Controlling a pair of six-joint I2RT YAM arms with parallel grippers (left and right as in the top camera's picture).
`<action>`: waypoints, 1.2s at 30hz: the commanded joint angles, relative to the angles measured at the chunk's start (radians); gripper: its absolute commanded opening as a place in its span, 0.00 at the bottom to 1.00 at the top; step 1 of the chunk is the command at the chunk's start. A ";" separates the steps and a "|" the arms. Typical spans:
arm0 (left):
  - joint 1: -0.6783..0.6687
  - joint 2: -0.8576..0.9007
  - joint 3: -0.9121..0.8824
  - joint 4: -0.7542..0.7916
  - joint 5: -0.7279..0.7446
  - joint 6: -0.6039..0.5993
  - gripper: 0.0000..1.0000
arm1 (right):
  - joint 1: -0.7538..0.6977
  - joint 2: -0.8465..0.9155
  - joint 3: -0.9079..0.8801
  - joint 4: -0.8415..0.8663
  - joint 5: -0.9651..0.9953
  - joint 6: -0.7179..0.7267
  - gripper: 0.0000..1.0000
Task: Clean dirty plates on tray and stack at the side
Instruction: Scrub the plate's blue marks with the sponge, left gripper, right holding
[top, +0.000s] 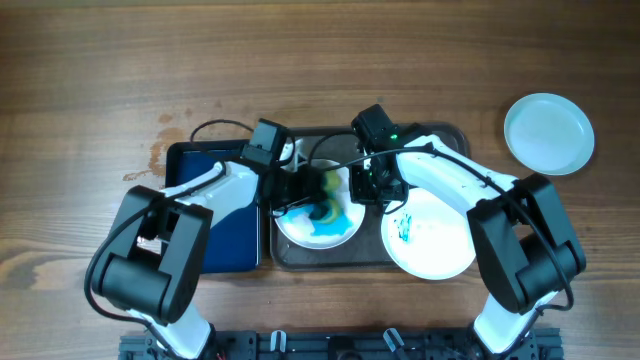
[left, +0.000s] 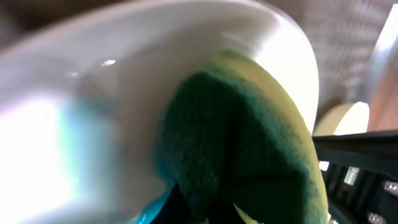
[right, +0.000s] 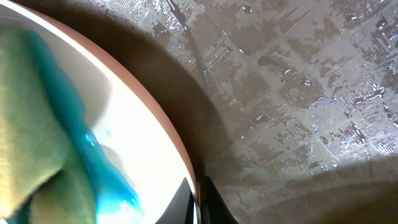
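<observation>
A white plate smeared with teal lies on the left half of the dark tray. My left gripper is shut on a green and yellow sponge that presses on this plate. My right gripper is shut on the plate's right rim, one finger inside and one outside. A second white plate with a small teal scribble lies on the tray's right half. A pale blue plate lies on the table at the far right, with no marks.
A dark blue basin stands left of the tray, under my left arm. The tray's textured floor shows beside the plate in the right wrist view. Bare wooden table lies around the tray.
</observation>
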 joint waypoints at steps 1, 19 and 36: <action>0.031 0.012 -0.010 -0.147 -0.330 -0.007 0.04 | -0.012 0.034 -0.018 -0.006 0.089 0.004 0.04; 0.032 0.012 -0.010 -0.348 -0.706 -0.079 0.04 | -0.012 0.034 -0.018 -0.005 0.089 0.004 0.05; 0.030 -0.004 0.055 -0.059 -0.823 -0.042 0.04 | -0.012 0.034 -0.018 -0.015 0.089 0.000 0.04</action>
